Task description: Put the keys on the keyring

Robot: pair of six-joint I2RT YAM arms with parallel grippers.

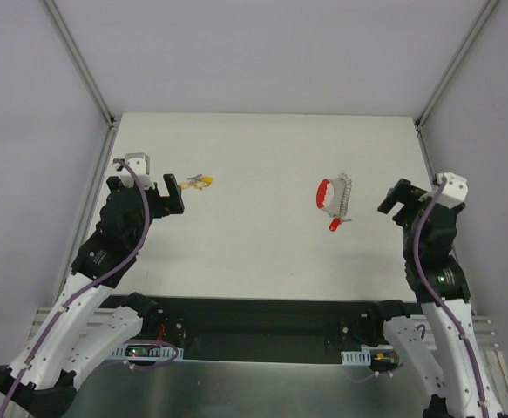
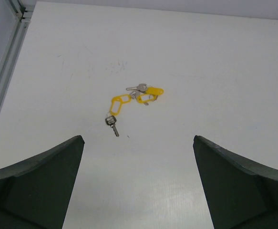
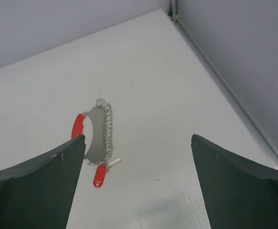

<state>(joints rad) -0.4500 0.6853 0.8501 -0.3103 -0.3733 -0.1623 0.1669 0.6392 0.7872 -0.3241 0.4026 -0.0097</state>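
The keyring (image 1: 333, 195), a red crescent with a silvery coil, lies on the white table right of centre; a key with a red tag (image 1: 334, 224) sits at its near end. It also shows in the right wrist view (image 3: 95, 129). A bunch of keys with yellow tags (image 1: 199, 182) lies at the left, seen close in the left wrist view (image 2: 135, 102). My left gripper (image 1: 168, 193) is open and empty, just left of the yellow keys. My right gripper (image 1: 395, 202) is open and empty, to the right of the keyring.
Grey walls and metal frame rails (image 1: 93, 196) border the table on the left, right and back. The arm bases stand on a black bar (image 1: 262, 329) at the near edge.
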